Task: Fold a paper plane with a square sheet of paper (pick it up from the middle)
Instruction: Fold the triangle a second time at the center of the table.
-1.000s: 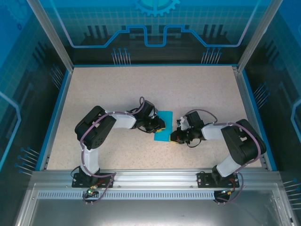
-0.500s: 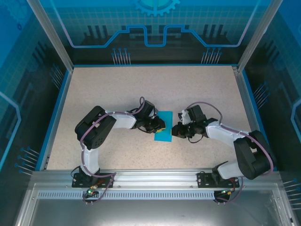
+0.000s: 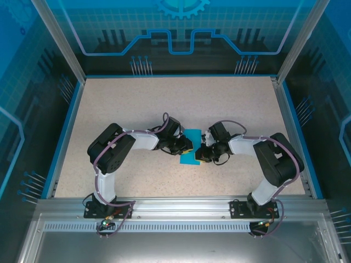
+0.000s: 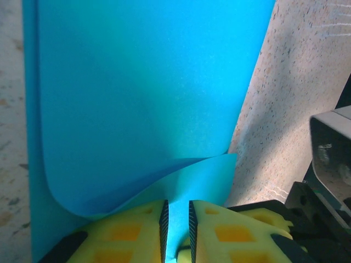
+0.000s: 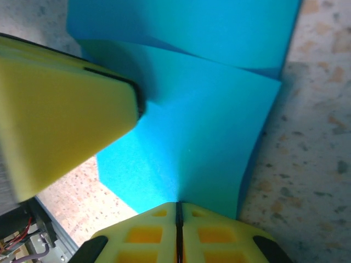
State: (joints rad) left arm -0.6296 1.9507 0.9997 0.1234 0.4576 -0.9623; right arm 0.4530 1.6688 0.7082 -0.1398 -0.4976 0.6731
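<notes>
Left gripper (image 4: 176, 211) is slightly open and right gripper (image 5: 178, 208) pinches an edge of the curling square sheet of paper (image 4: 142, 82) on the bench (image 3: 164, 98).

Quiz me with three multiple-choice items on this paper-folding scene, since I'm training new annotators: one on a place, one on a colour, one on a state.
1. Where is the paper?
A. at the far-left corner
B. between the left gripper and the right gripper
C. on the metal rail

2. What colour are the finger pads?
A. yellow
B. red
C. white

3. How is the right gripper?
A. wide open
B. shut on the paper
C. shut on a cable

Answers:
1 B: the top view shows the paper mid-table with a gripper at each side.
2 A: both wrist views show yellow pads.
3 B: in the right wrist view the pads meet where the paper's edge runs in.
</notes>
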